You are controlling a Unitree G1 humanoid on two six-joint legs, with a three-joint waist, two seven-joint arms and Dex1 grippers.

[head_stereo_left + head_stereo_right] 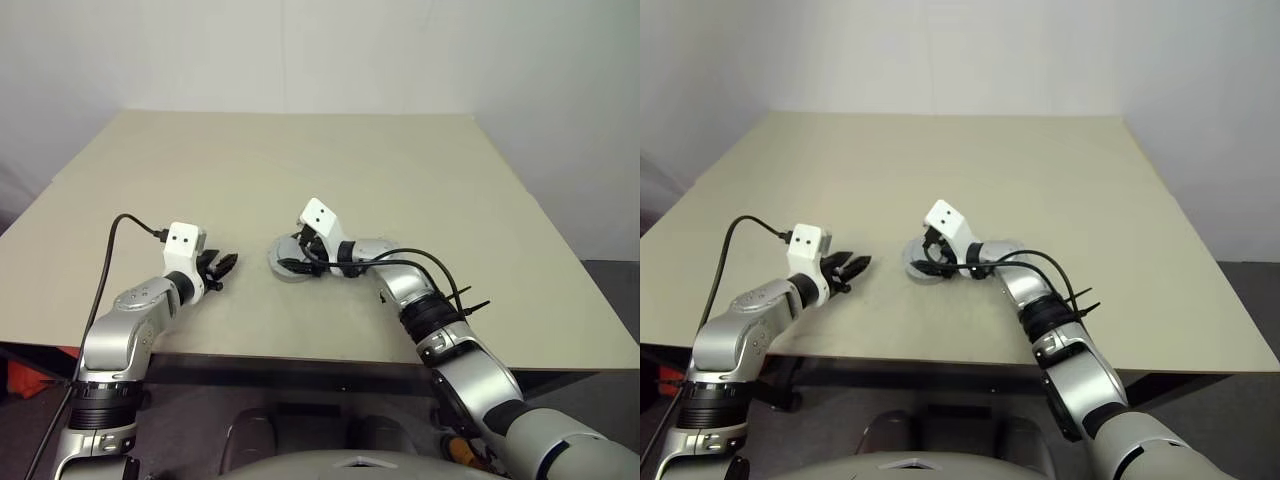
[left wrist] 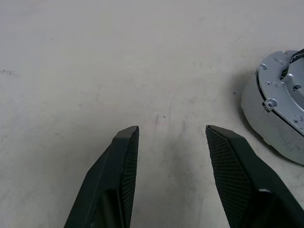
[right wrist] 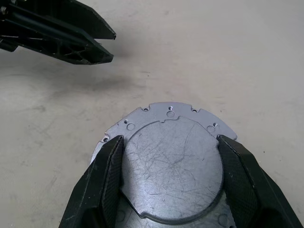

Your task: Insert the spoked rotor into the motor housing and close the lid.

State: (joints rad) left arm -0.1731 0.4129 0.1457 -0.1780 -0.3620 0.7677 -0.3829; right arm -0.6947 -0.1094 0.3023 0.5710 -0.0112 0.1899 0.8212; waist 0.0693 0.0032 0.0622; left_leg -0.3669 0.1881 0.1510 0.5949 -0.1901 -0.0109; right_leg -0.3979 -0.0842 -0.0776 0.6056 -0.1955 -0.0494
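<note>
Mostly under the right gripper [image 3: 170, 145], the lid [image 3: 172, 166], windings unseen.

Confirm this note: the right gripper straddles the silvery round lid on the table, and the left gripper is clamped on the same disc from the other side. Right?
Not quite. The right gripper does straddle the silvery lid, but the left gripper is not on it: the left wrist view shows its fingers open over bare table, apart from the lid.

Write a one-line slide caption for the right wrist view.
Right gripper straddles the silvery lid on the beige table, a finger at each side; the open left gripper waits nearby.
</note>
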